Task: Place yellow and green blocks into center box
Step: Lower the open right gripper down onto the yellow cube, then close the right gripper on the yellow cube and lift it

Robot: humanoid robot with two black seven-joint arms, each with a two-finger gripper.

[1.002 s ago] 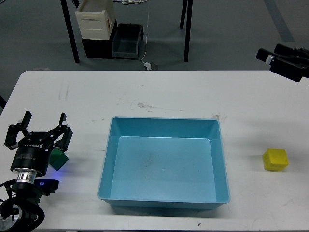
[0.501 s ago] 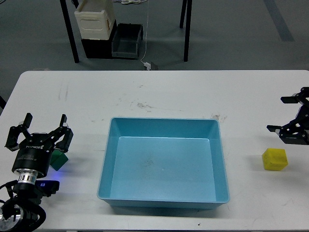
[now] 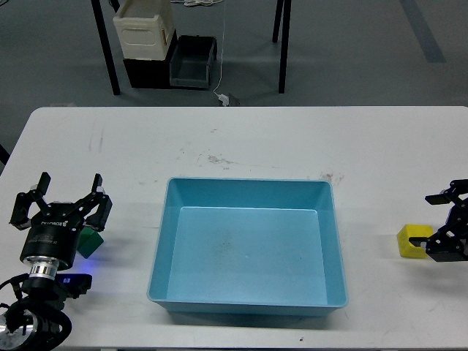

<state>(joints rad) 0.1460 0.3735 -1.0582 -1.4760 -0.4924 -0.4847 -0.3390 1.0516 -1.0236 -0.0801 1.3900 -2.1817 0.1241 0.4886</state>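
The blue center box point(image 3: 248, 180) sits empty in the middle of the white table. A green block point(image 3: 91, 240) lies at the left, partly hidden under my left gripper point(image 3: 66, 196), which is open and hangs over its left part, its fingers reaching past it toward the far edge. A yellow block point(image 3: 409, 240) lies at the right. My right gripper point(image 3: 437, 223) is open at the block's right side; one of its fingers point(image 3: 437, 250) overlaps the block's right edge. I cannot tell whether it touches the block.
The table's point(image 3: 241, 139) front edge runs just below the box. Beyond the far edge, on the floor, stand a white crate point(image 3: 144, 29), a dark bin point(image 3: 193, 62) and black table legs point(image 3: 284, 44).
My right gripper came down from the upper right edge to the yellow block's right side. My left gripper sank slightly over the green block. The blocks and the box have not moved.
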